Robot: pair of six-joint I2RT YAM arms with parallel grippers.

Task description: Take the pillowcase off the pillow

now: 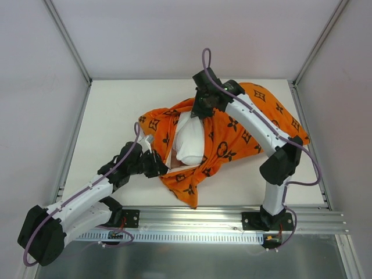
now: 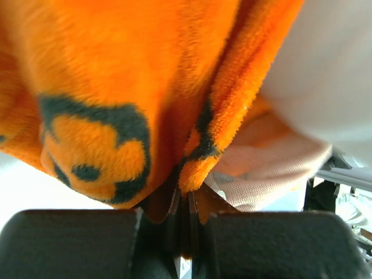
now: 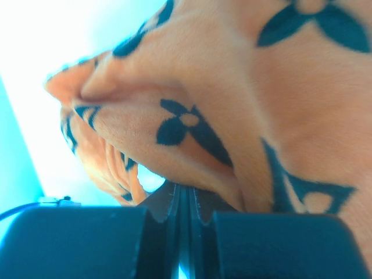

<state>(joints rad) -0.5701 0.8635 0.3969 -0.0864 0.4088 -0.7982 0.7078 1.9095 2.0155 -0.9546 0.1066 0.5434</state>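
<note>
Robot lab test cell. Bare white desk [image 1: 113, 110] boxed in by plain white panels [image 1: 174, 35] on metal posts [image 1: 68, 40]. Slotted aluminium rail [image 1: 197, 216] along desk's near edge, arm bases [image 1: 264, 221] bolted on.

The pillow [image 1: 189, 142] lies partly inside the pillowcase [image 1: 192, 189] at the table's [image 1: 116, 116] middle.

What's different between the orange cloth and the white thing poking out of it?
The pillowcase is bright orange with dark flower and circle prints; the pillow is plain white. The pillowcase lies crumpled and spread over the table; the pillow shows only as a plump bulge through its opening. The left gripper and right gripper pinch the pillowcase, not the pillow. Both look soft.
</note>
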